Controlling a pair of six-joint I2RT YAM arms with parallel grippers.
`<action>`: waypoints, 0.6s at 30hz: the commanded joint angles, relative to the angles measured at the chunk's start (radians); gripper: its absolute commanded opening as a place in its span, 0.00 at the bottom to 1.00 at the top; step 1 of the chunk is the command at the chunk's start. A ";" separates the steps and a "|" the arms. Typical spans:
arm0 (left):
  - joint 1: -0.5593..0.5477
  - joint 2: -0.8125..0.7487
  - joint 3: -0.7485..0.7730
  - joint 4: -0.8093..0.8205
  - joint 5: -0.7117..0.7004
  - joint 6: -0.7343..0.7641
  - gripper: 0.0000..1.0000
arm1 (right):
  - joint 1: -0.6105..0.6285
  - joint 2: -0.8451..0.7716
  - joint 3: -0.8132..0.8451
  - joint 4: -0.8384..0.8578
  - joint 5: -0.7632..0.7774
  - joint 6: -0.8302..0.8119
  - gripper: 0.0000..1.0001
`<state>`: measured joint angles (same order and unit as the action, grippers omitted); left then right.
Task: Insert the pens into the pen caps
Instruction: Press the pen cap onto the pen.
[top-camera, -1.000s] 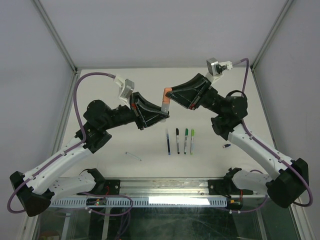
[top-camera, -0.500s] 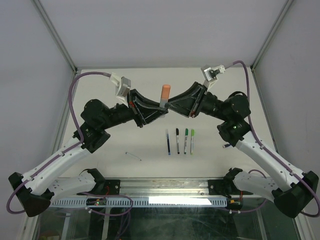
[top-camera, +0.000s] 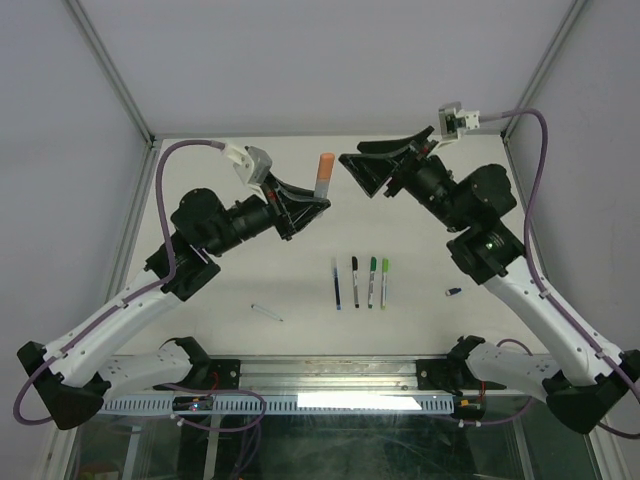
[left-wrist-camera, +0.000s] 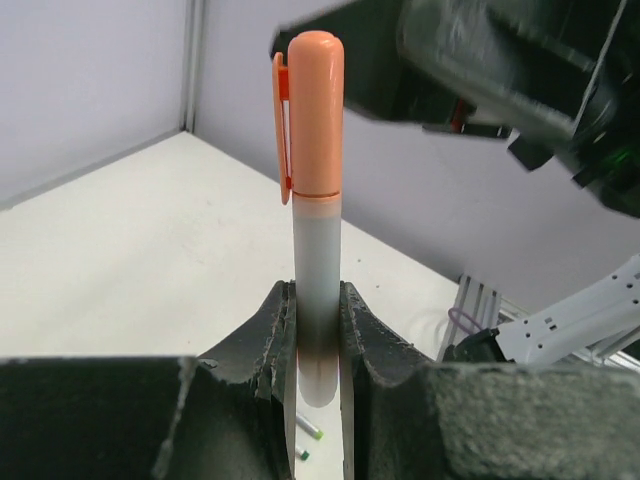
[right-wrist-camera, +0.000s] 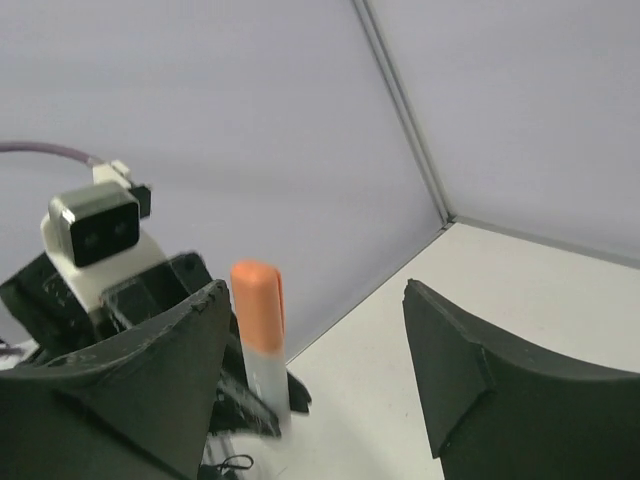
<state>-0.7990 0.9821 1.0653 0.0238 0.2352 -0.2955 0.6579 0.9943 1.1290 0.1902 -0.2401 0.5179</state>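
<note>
Top view, pen: pale barrel, orange cap on top, upright above the desk.
Top view, left end effector: clenched on the barrel's lower end.
Top view, right end effector: released, jaws spread, beside the cap, apart.
Top view, row of pens: four, side by side on the desk.
Left wrist view: cap has a side clip; barrel frosted white.
Right wrist view: pen beyond the parted jaws.
</note>
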 joint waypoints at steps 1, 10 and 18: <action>-0.005 0.035 0.057 -0.034 -0.034 0.053 0.00 | 0.003 0.093 0.142 -0.030 0.079 -0.054 0.72; -0.005 0.066 0.069 -0.070 -0.042 0.071 0.00 | 0.033 0.221 0.261 -0.129 0.078 -0.019 0.73; -0.006 0.067 0.069 -0.079 -0.090 0.077 0.00 | 0.057 0.222 0.233 -0.179 0.078 -0.002 0.60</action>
<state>-0.7990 1.0584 1.0882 -0.0864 0.1925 -0.2443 0.7033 1.2377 1.3369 -0.0002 -0.1719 0.5030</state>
